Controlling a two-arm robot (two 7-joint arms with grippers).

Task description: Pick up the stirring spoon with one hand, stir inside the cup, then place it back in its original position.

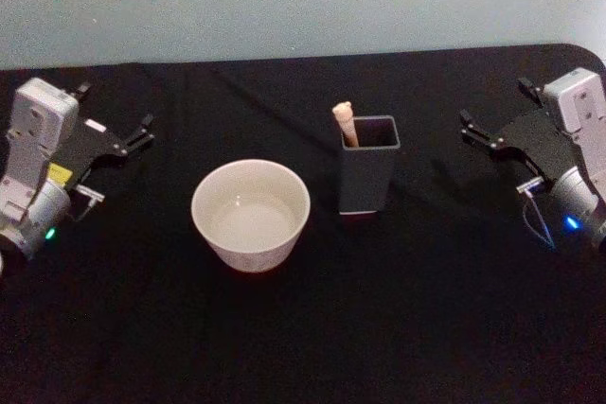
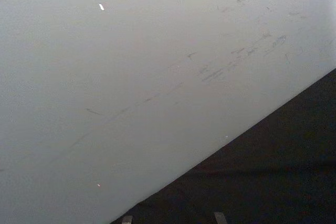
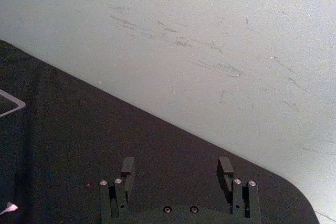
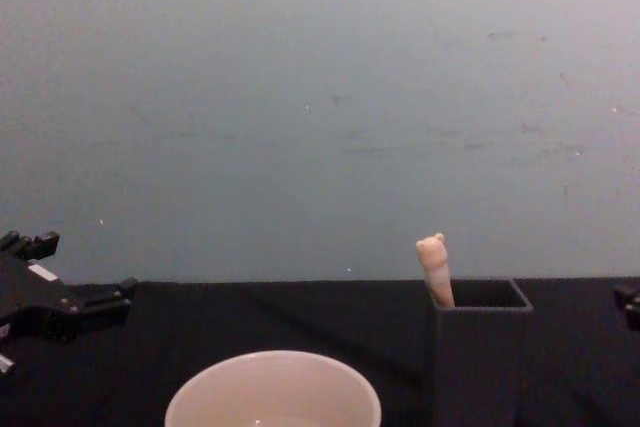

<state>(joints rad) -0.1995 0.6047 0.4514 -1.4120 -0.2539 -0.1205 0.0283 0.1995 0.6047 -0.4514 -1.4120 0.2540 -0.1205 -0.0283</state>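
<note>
The cream cup [image 1: 248,254] stands at the middle of the black table, also low in the chest view [image 4: 200,399]. To its right is the dark grey square holder [image 1: 367,184] [image 4: 478,362]. The stirring spoon's bear-head handle [image 1: 344,122] [image 4: 433,259] sticks out of the holder's left corner; its stem and bowl are hidden inside. My left gripper [image 1: 115,107] [image 4: 85,269] rests open at the far left. My right gripper [image 1: 495,101] [image 3: 176,169] is open at the far right, with nothing between its fingers. Both are well away from the spoon.
A pale grey-blue wall [image 4: 320,97] rises just behind the table's far edge. The black tablecloth [image 1: 303,347] stretches wide in front of the cup and holder. The table's far right corner is rounded [image 3: 294,198].
</note>
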